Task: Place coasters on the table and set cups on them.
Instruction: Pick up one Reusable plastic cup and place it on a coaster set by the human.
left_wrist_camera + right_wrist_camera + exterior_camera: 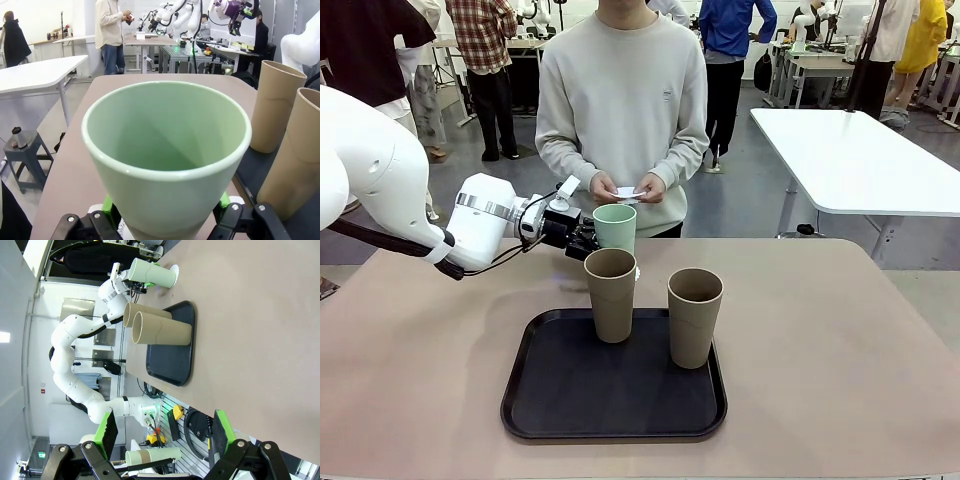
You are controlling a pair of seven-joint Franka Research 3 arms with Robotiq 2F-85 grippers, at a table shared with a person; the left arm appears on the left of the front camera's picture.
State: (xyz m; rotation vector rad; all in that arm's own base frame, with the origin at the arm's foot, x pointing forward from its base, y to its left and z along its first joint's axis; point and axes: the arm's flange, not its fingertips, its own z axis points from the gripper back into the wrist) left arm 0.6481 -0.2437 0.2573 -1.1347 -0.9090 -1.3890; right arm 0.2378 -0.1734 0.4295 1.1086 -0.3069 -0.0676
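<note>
Mint cup (615, 228): upright at the centre of the front view, just behind the tray's far edge. Its base is hidden there by a tan cup.
Coaster (175, 274): a lacy white rim shows at the mint cup's base, top centre of the right wrist view. The cup is on it or just over it; I cannot tell if they touch.
Left gripper (582, 240): clamped on the mint cup's lower wall, reaching in from picture left. Green pads (107, 205) sit either side of the cup.
Key relation: the cup's axis is vertical with the coaster straight beneath. The next move is probably to let go and back off toward picture left.
Right gripper (165, 440): fingers spread with nothing between them, well apart from the cups.
Left tan cup (610, 293): upright on the tray, just in front of the mint cup and near the left gripper. It could get knocked as the arm retreats.
Right tan cup (695, 315): upright on the tray, lower right of centre.
Tray (550, 410): black, lower centre, resting on the table (840, 340).
Person's hands (628, 188): at upper centre, holding white paper, likely the spare coasters.
Nearer arm: left, for both tan cups.
</note>
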